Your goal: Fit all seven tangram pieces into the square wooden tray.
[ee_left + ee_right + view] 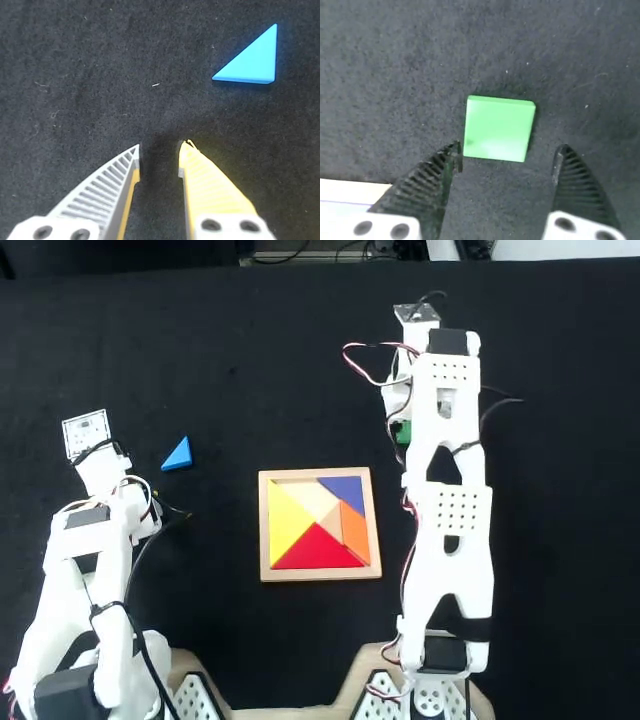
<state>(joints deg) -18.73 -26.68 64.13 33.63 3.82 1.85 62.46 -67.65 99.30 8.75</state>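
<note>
A square wooden tray [265,525] lies near the middle of the black cloth-covered bench [200,360], between the two white arms. Inside it a large yellow triangle [285,520] fills the side towards the left arm [90,560]. A large red triangle [318,552] fills the edge nearest the arm bases. A dark blue piece [343,490] sits in the far corner on the right arm's side, with an orange piece [355,528] just below it against that wall. Between the yellow and the dark blue there is a pale patch [310,498]; whether it is a light-coloured piece or bare wood, I cannot tell.

Two pieces lie outside the tray. A small light blue triangle [178,455] [252,60] rests flat on the cloth, well apart from the tray on the left arm's side. The left hand [161,149] hovers near it with its grey and yellow fingers a narrow gap apart and nothing between them; the triangle lies ahead of the tips and off to the yellow finger's side, not touching.

A small green square [402,432] [499,129] lies flat on the cloth beyond the tray's far right corner, partly covered by the right arm [450,520] in the high view. The right hand [509,155] is spread wide, its two black fingers either side of the square's near edge and gripping nothing. One tip is close to the square's corner; the other stands clear of it.
</note>
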